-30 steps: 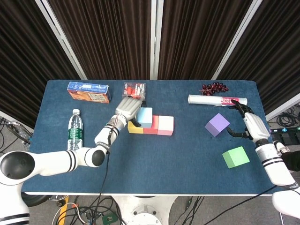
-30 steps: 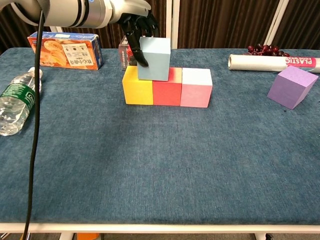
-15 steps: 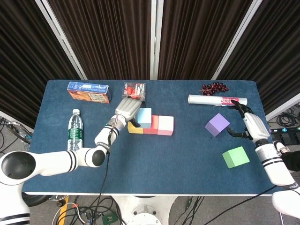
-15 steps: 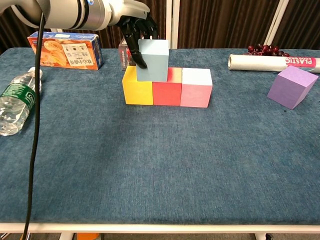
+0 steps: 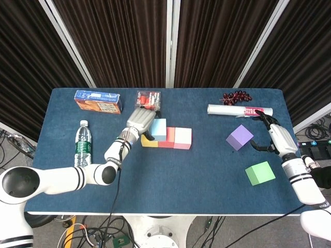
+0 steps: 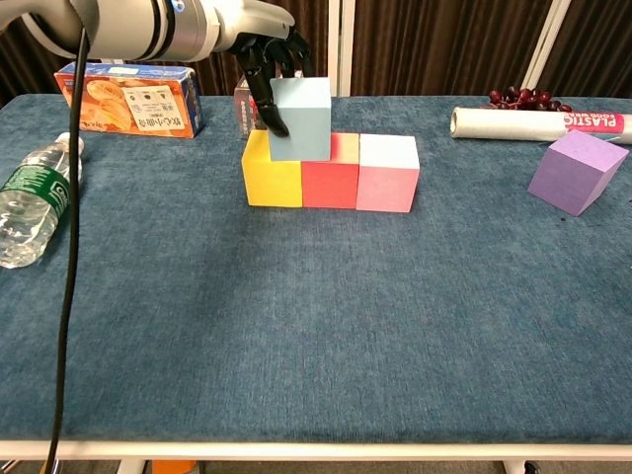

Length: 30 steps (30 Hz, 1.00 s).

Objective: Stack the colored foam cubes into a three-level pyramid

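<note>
Chest view shows the left hand (image 6: 269,61) gripping a light blue foam cube (image 6: 300,118), its dark fingers (image 6: 274,109) wrapped down the cube's left face. The cube sits on the second level, resting across the seam between the yellow cube (image 6: 272,180) and the red cube (image 6: 331,182); it looks level. A pink cube (image 6: 387,174) touches the red one on the right, completing a row of three on the blue table (image 6: 316,336).

Just behind the left hand stands a small red-and-black packet (image 5: 148,98), largely hidden by the hand in the chest view. Further left lies an orange-and-blue snack box (image 6: 128,97), and a clear water bottle (image 6: 33,197) lies on its side near the table's left edge.

On the right side, a purple cube (image 6: 577,172) rests flat, turned at an angle, apart from the row. Behind it lies a white roll of plastic wrap (image 6: 538,122), with a bunch of dark grapes (image 6: 521,98) just beyond.

In the head view, the right hand (image 5: 274,135) hovers just right of the purple cube with fingers apart, holding nothing. A green cube (image 5: 259,173) sits near the front right, beside the right forearm.
</note>
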Each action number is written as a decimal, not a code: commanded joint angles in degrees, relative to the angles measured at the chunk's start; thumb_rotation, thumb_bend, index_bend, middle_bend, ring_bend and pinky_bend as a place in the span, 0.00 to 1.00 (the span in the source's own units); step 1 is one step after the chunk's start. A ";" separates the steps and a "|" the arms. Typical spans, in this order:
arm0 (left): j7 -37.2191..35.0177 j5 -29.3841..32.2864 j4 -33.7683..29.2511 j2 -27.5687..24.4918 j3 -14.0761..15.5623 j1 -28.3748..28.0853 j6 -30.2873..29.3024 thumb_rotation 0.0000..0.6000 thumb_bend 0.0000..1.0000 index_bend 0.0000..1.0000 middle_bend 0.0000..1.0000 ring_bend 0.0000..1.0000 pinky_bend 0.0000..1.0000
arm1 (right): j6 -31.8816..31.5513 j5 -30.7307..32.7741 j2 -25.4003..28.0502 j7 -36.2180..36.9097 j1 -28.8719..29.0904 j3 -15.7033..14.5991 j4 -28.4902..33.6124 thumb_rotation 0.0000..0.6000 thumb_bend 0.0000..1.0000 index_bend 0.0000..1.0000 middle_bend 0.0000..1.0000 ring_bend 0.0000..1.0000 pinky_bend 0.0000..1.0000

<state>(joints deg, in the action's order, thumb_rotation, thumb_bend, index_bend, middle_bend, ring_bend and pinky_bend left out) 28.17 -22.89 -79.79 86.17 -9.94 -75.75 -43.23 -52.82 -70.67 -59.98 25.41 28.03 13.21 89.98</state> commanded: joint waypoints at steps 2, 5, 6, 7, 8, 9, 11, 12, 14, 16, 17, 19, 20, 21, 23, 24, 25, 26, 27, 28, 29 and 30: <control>0.04 -0.61 0.04 0.14 0.08 0.08 0.06 1.00 0.06 0.26 0.39 0.38 0.20 | -0.01 0.01 -0.04 -0.06 -0.03 -0.04 0.00 1.00 0.29 0.00 0.17 0.00 0.00; -0.10 -1.04 0.03 0.22 -0.08 0.18 -0.06 1.00 0.06 0.26 0.39 0.38 0.20 | -0.06 0.11 -0.04 -0.14 -0.06 -0.03 0.04 1.00 0.29 0.00 0.17 0.00 0.00; -0.10 -1.09 -0.03 0.19 -0.11 0.19 -0.11 1.00 0.06 0.26 0.39 0.37 0.20 | -0.05 0.13 -0.03 -0.17 -0.06 -0.02 0.05 1.00 0.29 0.00 0.17 0.00 0.00; -0.08 -1.19 -0.08 0.15 -0.15 0.21 -0.16 1.00 0.06 0.26 0.38 0.37 0.20 | -0.06 0.17 -0.02 -0.14 -0.07 0.00 0.07 1.00 0.29 0.00 0.17 0.00 0.00; -0.06 -1.33 -0.18 0.10 -0.16 0.24 -0.21 1.00 0.06 0.26 0.38 0.36 0.20 | -0.06 0.18 -0.01 -0.14 -0.07 0.01 0.07 1.00 0.29 0.00 0.17 0.00 0.00; -0.08 -1.41 -0.26 0.05 -0.19 0.26 -0.20 1.00 0.06 0.26 0.37 0.35 0.20 | -0.06 0.21 -0.01 -0.11 -0.07 0.03 0.06 1.00 0.29 0.00 0.17 0.00 0.00; 0.00 -1.52 -0.40 -0.05 -0.15 0.27 -0.10 1.00 0.06 0.25 0.36 0.35 0.20 | -0.04 0.24 -0.05 -0.09 -0.06 0.04 0.01 1.00 0.29 0.00 0.17 0.00 0.00; 0.09 -1.64 -0.41 -0.02 -0.10 0.26 -0.13 1.00 0.06 0.25 0.36 0.35 0.20 | -0.02 0.23 -0.07 -0.08 -0.06 0.03 0.00 1.00 0.29 0.00 0.17 0.00 0.00; 0.21 -1.57 -0.43 -0.05 0.00 0.24 0.06 1.00 0.06 0.24 0.35 0.35 0.19 | 0.00 0.24 -0.12 -0.11 -0.04 0.03 -0.02 1.00 0.29 0.00 0.17 0.00 0.00; 0.33 -1.59 -0.38 -0.07 0.05 0.19 0.10 1.00 0.06 0.23 0.34 0.33 0.18 | -0.05 0.29 -0.12 -0.07 -0.08 0.05 -0.04 1.00 0.29 0.00 0.17 0.00 0.00; 0.35 -1.57 -0.38 -0.06 0.04 0.20 0.00 1.00 0.06 0.23 0.33 0.33 0.18 | -0.08 0.32 -0.10 -0.11 -0.10 0.05 -0.07 1.00 0.29 0.00 0.17 0.00 0.00; 0.31 -1.64 -0.42 -0.03 -0.03 0.25 -0.15 1.00 0.06 0.22 0.32 0.32 0.18 | -0.16 0.39 -0.09 -0.08 -0.14 0.11 -0.05 1.00 0.29 0.00 0.17 0.00 0.00; 0.32 -1.70 -0.40 0.00 -0.04 0.26 -0.22 1.00 0.06 0.22 0.32 0.32 0.18 | -0.20 0.39 -0.09 -0.15 -0.15 0.11 -0.03 1.00 0.29 0.00 0.17 0.00 0.00; 0.33 -1.73 -0.47 -0.02 -0.02 0.29 -0.18 1.00 0.06 0.21 0.31 0.31 0.18 | -0.20 0.35 -0.03 -0.14 -0.18 0.09 0.04 1.00 0.29 0.00 0.17 0.00 0.00; 0.38 -1.68 -0.55 -0.08 -0.03 0.28 -0.17 1.00 0.06 0.21 0.31 0.31 0.18 | -0.24 0.37 0.00 -0.10 -0.21 0.11 0.07 1.00 0.29 0.00 0.17 0.00 0.00; 0.46 -1.72 -0.63 -0.10 0.00 0.27 -0.24 1.00 0.06 0.20 0.31 0.31 0.18 | -0.23 0.38 0.01 -0.11 -0.22 0.11 0.07 1.00 0.29 0.00 0.17 0.00 0.00; 0.48 -1.75 -0.73 -0.12 -0.01 0.30 -0.32 1.00 0.06 0.20 0.30 0.31 0.18 | -0.25 0.40 0.02 -0.06 -0.24 0.13 0.08 1.00 0.29 0.00 0.17 0.00 0.00; 0.48 -1.80 -0.91 -0.19 0.00 0.36 -0.41 1.00 0.06 0.20 0.30 0.31 0.18 | -0.32 0.39 0.06 -0.01 -0.27 0.16 0.12 1.00 0.29 0.00 0.17 0.00 0.00; 0.52 -1.80 -1.10 -0.30 0.04 0.41 -0.49 1.00 0.06 0.19 0.30 0.31 0.18 | -0.36 0.35 0.11 0.04 -0.31 0.17 0.16 1.00 0.29 0.00 0.17 0.00 0.00; 0.53 -1.80 -1.34 -0.46 0.05 0.48 -0.61 1.00 0.06 0.19 0.30 0.31 0.18 | -0.46 0.33 0.16 0.11 -0.36 0.20 0.21 1.00 0.29 0.00 0.17 0.00 0.00; 0.48 -1.85 -1.73 -0.73 0.01 0.62 -0.82 1.00 0.06 0.19 0.29 0.31 0.18 | -0.61 0.29 0.25 0.18 -0.44 0.24 0.26 1.00 0.29 0.00 0.17 0.00 0.00; 0.39 -2.00 -2.12 -0.96 -0.02 0.77 -1.04 1.00 0.06 0.18 0.29 0.31 0.18 | -0.70 0.22 0.35 0.27 -0.51 0.25 0.35 1.00 0.29 0.00 0.17 0.00 0.00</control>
<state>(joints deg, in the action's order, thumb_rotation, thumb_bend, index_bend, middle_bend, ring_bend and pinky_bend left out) 28.63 -24.76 -81.53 85.49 -9.93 -75.16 -44.02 -53.50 -70.43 -59.65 25.67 27.55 13.44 90.31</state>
